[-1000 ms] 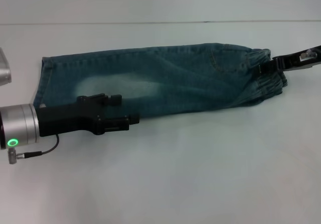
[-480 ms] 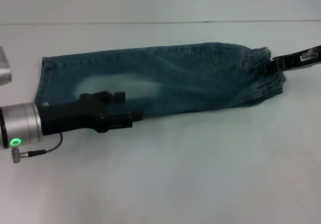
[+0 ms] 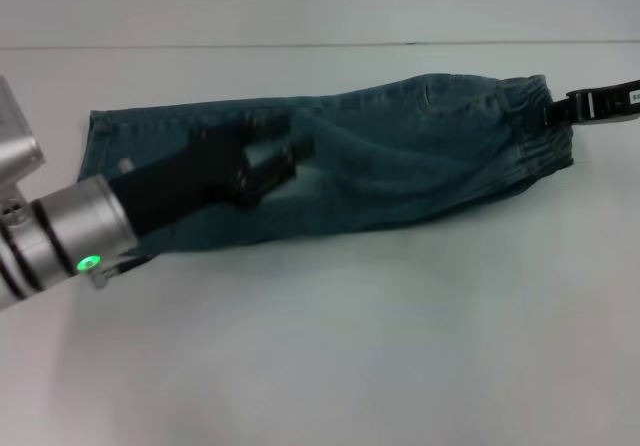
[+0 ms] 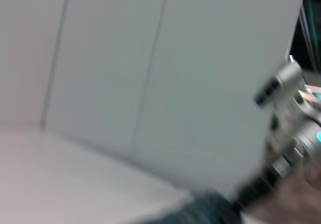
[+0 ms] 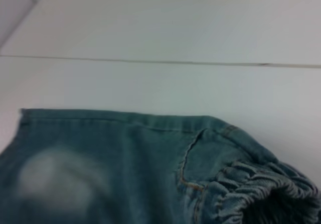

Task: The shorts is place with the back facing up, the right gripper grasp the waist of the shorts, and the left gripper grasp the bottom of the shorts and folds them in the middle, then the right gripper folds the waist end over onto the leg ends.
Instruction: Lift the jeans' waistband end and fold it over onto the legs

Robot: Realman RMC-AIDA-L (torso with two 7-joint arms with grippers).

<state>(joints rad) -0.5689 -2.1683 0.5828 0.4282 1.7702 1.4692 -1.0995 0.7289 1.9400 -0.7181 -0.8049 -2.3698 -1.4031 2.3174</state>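
Note:
The blue denim shorts (image 3: 400, 166) lie folded lengthwise across the white table (image 3: 400, 346), leg ends (image 3: 100, 141) at the left and the elastic waist (image 3: 535, 131) at the right. My right gripper (image 3: 562, 112) is at the far right, shut on the waistband, which is slightly raised. In the right wrist view the gathered waistband (image 5: 261, 189) and a back pocket (image 5: 200, 158) are close up. My left gripper (image 3: 285, 156) reaches in from the lower left and hovers over the middle-left of the shorts, blurred by motion.
A wall rises behind the table's far edge (image 3: 300, 44). In the left wrist view there are only wall panels (image 4: 125, 73), a strip of denim (image 4: 210, 209) and the other arm (image 4: 291, 118) in the distance.
My left gripper has risen and turned slightly, staying over the fabric. The right gripper has shifted right and up, pulling the waist with it.

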